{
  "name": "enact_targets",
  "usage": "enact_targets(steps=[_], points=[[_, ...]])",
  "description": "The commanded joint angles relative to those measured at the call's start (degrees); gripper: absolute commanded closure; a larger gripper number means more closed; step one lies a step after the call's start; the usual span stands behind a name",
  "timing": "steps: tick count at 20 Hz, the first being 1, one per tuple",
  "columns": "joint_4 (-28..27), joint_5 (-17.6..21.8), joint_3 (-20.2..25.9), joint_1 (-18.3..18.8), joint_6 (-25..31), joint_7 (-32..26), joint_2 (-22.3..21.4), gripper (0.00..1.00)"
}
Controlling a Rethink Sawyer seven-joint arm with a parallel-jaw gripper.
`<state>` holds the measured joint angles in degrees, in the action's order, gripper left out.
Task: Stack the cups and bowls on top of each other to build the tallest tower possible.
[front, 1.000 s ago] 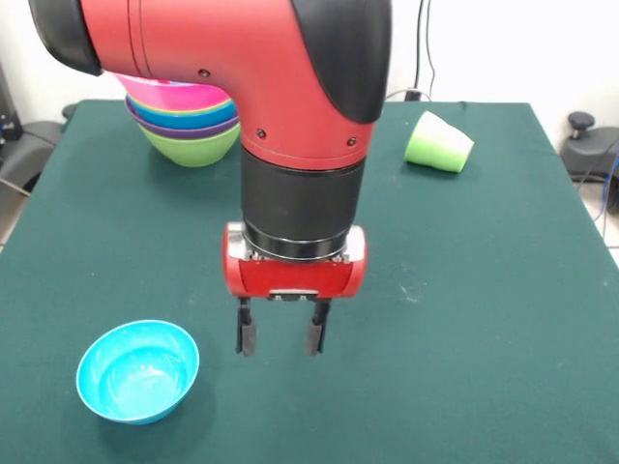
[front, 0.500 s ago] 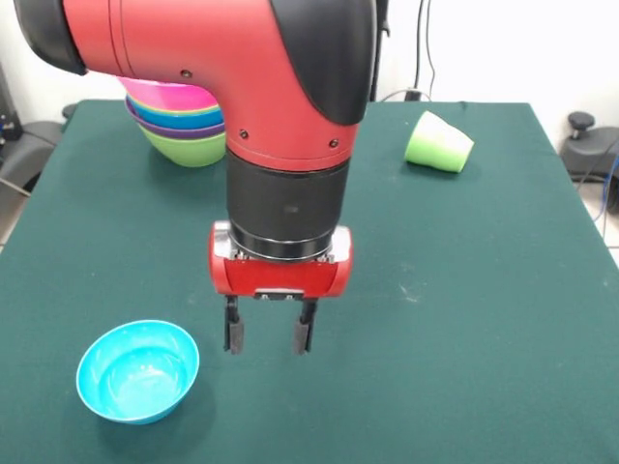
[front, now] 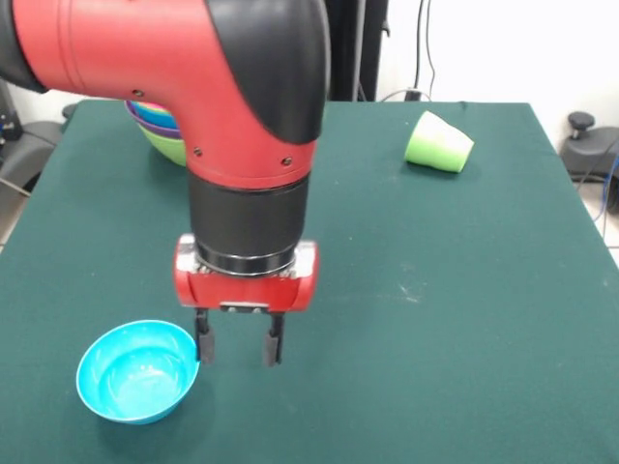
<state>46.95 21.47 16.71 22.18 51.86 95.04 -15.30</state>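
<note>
The gripper [front: 239, 346] hung with its two dark fingers spread apart and empty, just beside the rim of the small cyan bowl [front: 137, 372], which sat upright, glossy and round, on the green table [front: 464, 319]. The bulky red and black arm [front: 222, 106] hid most of the tower [front: 160, 130] behind it. Well apart, a light green cup [front: 438, 142] lay tipped on its side.

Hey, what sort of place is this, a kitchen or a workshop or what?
Most likely a robotics lab: a red and black robot arm works over a green cloth-covered table, cables hang down a white wall, and plastic bowls serve as test props.
</note>
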Motion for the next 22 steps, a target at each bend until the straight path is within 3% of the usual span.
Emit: enact_targets(steps=[1, 13, 22], points=[[-1.56, 0.52, 1.84, 1.51, 0.79, -3.56, 3.66, 0.00], [3.18, 0.89, 1.20, 2.96, -3.11, -2.40, 3.14, 0.00], [3.64, 1.54, 1.25, 4.17, -5.03, -3.71, 5.27, 0.00]])
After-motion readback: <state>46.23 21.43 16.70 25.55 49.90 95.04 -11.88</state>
